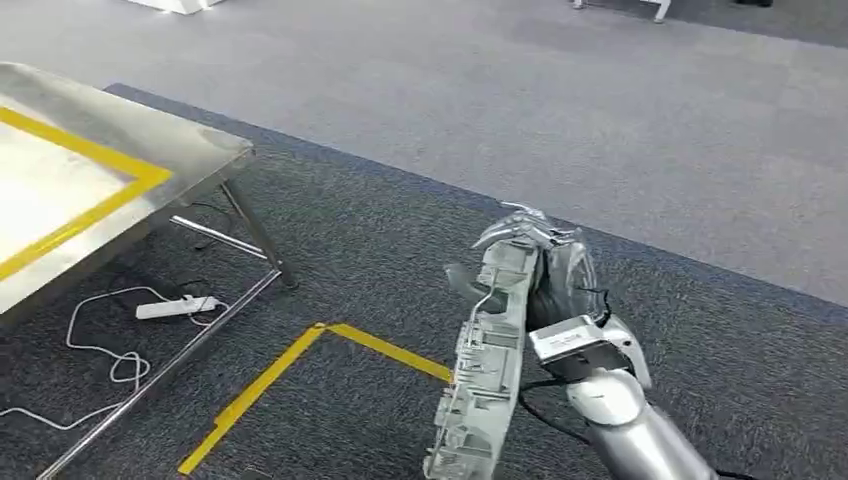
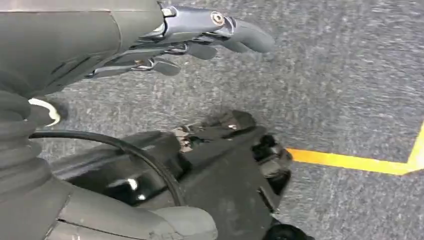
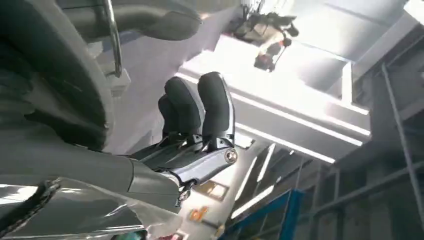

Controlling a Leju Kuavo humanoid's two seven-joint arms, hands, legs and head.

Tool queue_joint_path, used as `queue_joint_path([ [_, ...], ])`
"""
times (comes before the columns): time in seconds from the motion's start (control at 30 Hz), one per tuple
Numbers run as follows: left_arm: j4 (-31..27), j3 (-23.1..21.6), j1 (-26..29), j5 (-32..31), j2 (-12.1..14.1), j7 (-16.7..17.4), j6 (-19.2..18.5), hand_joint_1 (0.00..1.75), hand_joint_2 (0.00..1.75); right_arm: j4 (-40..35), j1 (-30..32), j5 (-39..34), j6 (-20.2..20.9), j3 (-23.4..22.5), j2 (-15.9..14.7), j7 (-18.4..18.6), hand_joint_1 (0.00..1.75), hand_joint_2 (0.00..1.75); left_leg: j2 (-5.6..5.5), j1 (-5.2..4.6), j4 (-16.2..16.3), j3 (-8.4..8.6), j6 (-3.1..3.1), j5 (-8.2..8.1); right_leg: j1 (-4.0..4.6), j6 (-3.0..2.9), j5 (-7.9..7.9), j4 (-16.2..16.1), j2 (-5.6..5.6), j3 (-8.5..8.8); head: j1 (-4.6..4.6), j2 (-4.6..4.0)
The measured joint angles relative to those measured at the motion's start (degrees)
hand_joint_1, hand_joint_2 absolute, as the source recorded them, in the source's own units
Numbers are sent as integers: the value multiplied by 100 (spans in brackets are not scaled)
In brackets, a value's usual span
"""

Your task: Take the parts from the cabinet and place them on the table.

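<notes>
Head view shows the right hand (image 1: 545,270) at lower centre-right of the frame, wrapped around the upper end of a long grey part (image 1: 485,370) that stands on edge, nearly upright, reaching down to the bottom border; the hand grips it near the top, probably so the long piece hangs steady while the robot carries it. A metal table (image 1: 150,135) with a yellow taped outline sits at the upper left of the frame, well apart from the part; that is presumably where the part is meant to go, so the carry looks only partly done. Under and beside the table lie a white power strip (image 1: 178,307) and its white cable (image 1: 95,355); yellow floor tape (image 1: 290,370) runs across the dark carpet between table and part.

Right wrist view has dark fingers (image 3: 210,107) curled in toward the thumb, with pale grey surfaces close beside them that are likely the part; the exact contact cannot be told there.

Left wrist view shows the left hand (image 2: 200,37) at the upper left of the frame, fingers stretched out and holding nothing, hanging over the carpet; it appears idle because one hand is enough for this load.
</notes>
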Motion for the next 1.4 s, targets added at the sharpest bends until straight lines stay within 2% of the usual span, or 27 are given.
queue_joint_path([
  [0.03, 2, -9, -14, -2, 2, 0, 4, 0, 175, 11, -55, 18, -2, 37, 0, 4, 175, 175, -57, 4, -2, 7, 33, 2, -3, 0, -128, 238, 310, -106, 29, 0],
  [0.07, 0, -15, -34, -4, 7, 0, 4, 0, 175, 13, -104, 26, -4, 54, 0, 6, 175, 175, -107, 1, -1, -2, 67, 6, -3, -7, -317, 661, 494, -324, 57, 0],
  [0.13, 0, -42, -50, -4, -7, 0, 4, 0, 175, 50, -120, 24, -20, 79, -11, 48, 175, 175, -270, -8, 1, -1, 91, -2, 3, -1, -664, 1657, 635, -878, 61, 0],
  [0.17, 0, -44, -49, -4, -7, 0, 4, 0, 175, 74, -121, 20, -33, 100, -15, 68, 175, 175, -363, -13, 3, 6, 98, -7, 3, -5, -650, 1888, 644, -1063, 55, 0],
  [0.23, 0, -46, -38, 2, -4, 0, 4, 0, 175, 101, -134, -22, -61, 133, -24, 81, 175, 175, -527, -15, 7, 30, 96, -13, 3, -33, -244, 1509, 655, -994, 57, 0],
  [0.3, 0, -48, -42, 4, -11, -2, 4, 0, 175, 103, -183, -133, -107, 151, -44, 68, 175, 175, -636, -14, 14, 58, 77, -37, 0, -87, 362, 491, 801, -584, 59, 0],
  [0.33, 0, -48, -40, 9, -17, -9, 4, 0, 175, 103, -215, -211, -114, 155, -59, 40, 175, 175, -694, -26, 31, 44, 58, -50, 2, -114, 401, 213, 934, -490, 61, 0],
  [0.37, 0, -50, -39, 13, -17, -13, 4, 0, 175, 98, -248, -289, -114, 153, -66, 20, 175, 175, -754, -44, 77, 4, 23, -69, -23, -108, 323, 18, 928, -341, 59, 0],
  [0.47, 2, -48, 12, 46, -15, -17, 22, 0, 175, 96, -281, -467, -101, 120, -83, -13, 175, 175, -785, 6, 52, -26, -80, -62, 23, -146, 336, 50, 922, -369, 50, 0],
  [0.5, 2, -48, 9, 53, -2, -20, 37, 0, 175, 81, -286, -512, -81, 111, -83, -20, 175, 175, -707, 5, 97, -31, -101, -115, -27, -181, 358, 3, 876, -330, 59, 0],
  [0.53, 2, -48, 1, 59, -4, -26, 42, 0, 175, 72, -284, -544, -70, 94, -90, -26, 175, 175, -464, -23, 245, -81, -140, -218, -23, -206, 347, -13, 856, -298, 33, 0],
  [0.6, 0, -48, -29, 63, -4, -26, 57, 0, 175, 52, -275, -588, -68, 33, -111, -33, 175, 175, -235, 11, 1081, -469, -197, -645, -16, -254, 318, -13, 776, -260, -7, 0],
  [0.67, 2, -48, -30, 81, -4, -26, 59, 0, 175, 52, -220, -640, -72, -29, -142, -44, 175, 175, -196, 47, 1810, -840, -247, -844, -14, -256, 280, -10, 706, -227, -13, 0],
  [0.73, 2, -48, -13, 111, -2, -28, 59, 0, 175, 52, -164, -728, -68, -116, -164, -68, 175, 175, -180, 85, 1513, -717, -273, -515, -18, -237, 239, -10, 683, -170, -13, 0],
  [0.8, 0, -48, -15, 127, 0, -33, 61, 0, 175, 40, -130, -787, -50, -194, -190, -70, 175, 175, -164, 98, 501, -238, -255, 39, -26, -192, 181, -9, 672, -78, -11, 0],
  [0.83, 2, -48, -14, 144, 2, -35, 61, 0, 175, 35, -109, -809, -39, -247, -210, -72, 175, 175, -148, 92, 210, -79, -232, 44, -28, -159, 155, -18, 662, -53, -7, 0],
  [0.87, 2, -46, -19, 162, 0, -39, 61, 0, 175, 26, -97, -857, -29, -308, -234, -75, 175, 175, -151, 53, 109, -48, -208, 7, 15, -119, 142, 5, 658, -81, -20, 0],
  [0.97, 2, -46, -4, 173, 4, -48, 61, 0, 175, 9, -12, -947, 22, -435, -289, -90, 175, 175, -166, 25, 110, -82, -114, -63, -11, -15, 151, -47, 632, -90, -7, 0],
  [1.03, 2, -46, 6, 177, 2, -55, 59, 0, 175, -48, 32, -995, 57, -523, -324, -136, 175, 175, -171, 69, 16, 6, -19, -44, -17, 42, 29, 63, 633, -142, 11, 0],
  [1.1, 2, -44, -12, 177, 4, -57, 55, 0, 175, -92, 36, -1036, 83, -588, -361, -177, 175, 175, -171, 64, 14, 32, 47, -77, -16, 45, -307, 859, 644, -562, 35, 0],
  [1.17, 2, -44, -15, 177, 2, -57, 42, 0, 175, -92, 101, -1034, 148, -634, -395, -186, 175, 175, -176, 41, 15, 60, 75, -105, -15, 50, -488, 1640, 644, -1059, 33, 0],
  [1.2, 2, -44, -11, 177, 2, -57, 42, 0, 175, -92, 137, -1021, 161, -656, -406, -186, 175, 175, -187, 31, 16, 81, 81, -121, -15, 41, -417, 1718, 643, -1171, 35, 0],
  [1.23, 2, -44, -5, 179, 2, -57, 42, 0, 175, -92, 152, -999, 177, -665, -411, -186, 175, 175, -194, 24, 16, 112, 77, -142, -13, 27, -221, 1551, 644, -1145, 33, 0],
  [1.3, 2, -44, -11, 177, 0, -57, 42, 0, 175, -109, 150, -946, 197, -669, -426, -186, 175, 175, -213, 10, 17, 196, 61, -199, -3, -22, 364, 663, 644, -775, 33, 0],
  [1.33, 2, -44, -17, 177, -4, -57, 39, 0, 175, -122, 146, -914, 199, -671, -435, -184, 175, 175, -218, 9, 17, 234, 39, -233, 3, -52, 547, 228, 644, -589, 33, 0],
  [1.37, 2, -44, -24, 177, -4, -61, 39, 0, 175, -125, 135, -863, 201, -676, -437, -179, 175, 175, -225, -42, 34, 221, 0, -261, 35, -67, 427, 117, 645, -425, 28, 0],
  [1.4, 2, -46, -25, 170, -2, -61, 39, 0, 175, -138, 120, -790, 201, -673, -439, -175, 175, 175, -230, -23, 48, 205, -19, -269, 35, -102, 382, 54, 648, -409, 31, 0],
])
